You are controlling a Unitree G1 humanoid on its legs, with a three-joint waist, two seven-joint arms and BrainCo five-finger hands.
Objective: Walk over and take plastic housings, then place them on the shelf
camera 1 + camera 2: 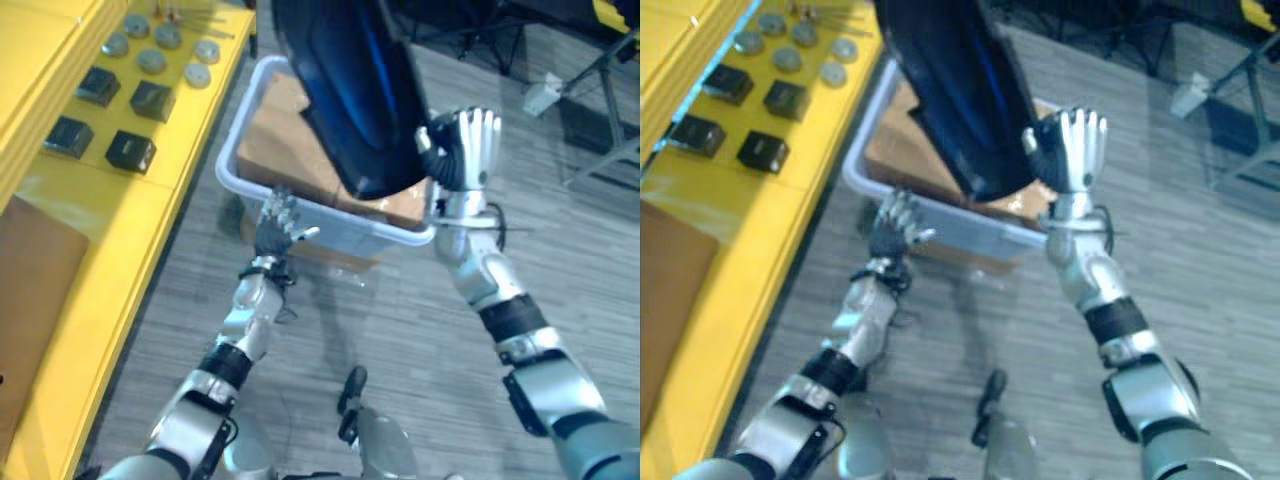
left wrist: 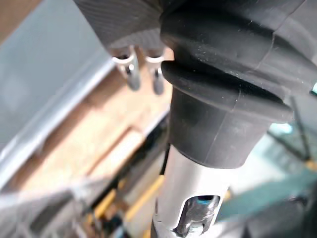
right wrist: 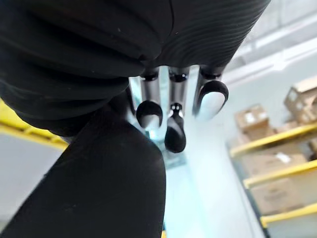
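A large dark plastic housing (image 1: 350,90) with a glossy blue-black inside hangs in the air over a pale plastic bin (image 1: 300,205). My right hand (image 1: 465,150) is raised at the housing's lower right edge, thumb hooked on that edge and fingers pointing up; the right wrist view shows the housing (image 3: 99,188) beside those fingers (image 3: 171,129). Lower down, my left hand (image 1: 280,225) holds nothing, fingers spread just in front of the bin's near rim. Its fingertips (image 2: 131,72) show in the left wrist view above the bin's wall (image 2: 49,89).
The bin stands on a cardboard box, with brown cardboard (image 1: 285,140) inside. A yellow shelf (image 1: 120,230) runs along the left, carrying black boxes (image 1: 130,150) and several grey discs (image 1: 150,60). A brown board lies on its near part.
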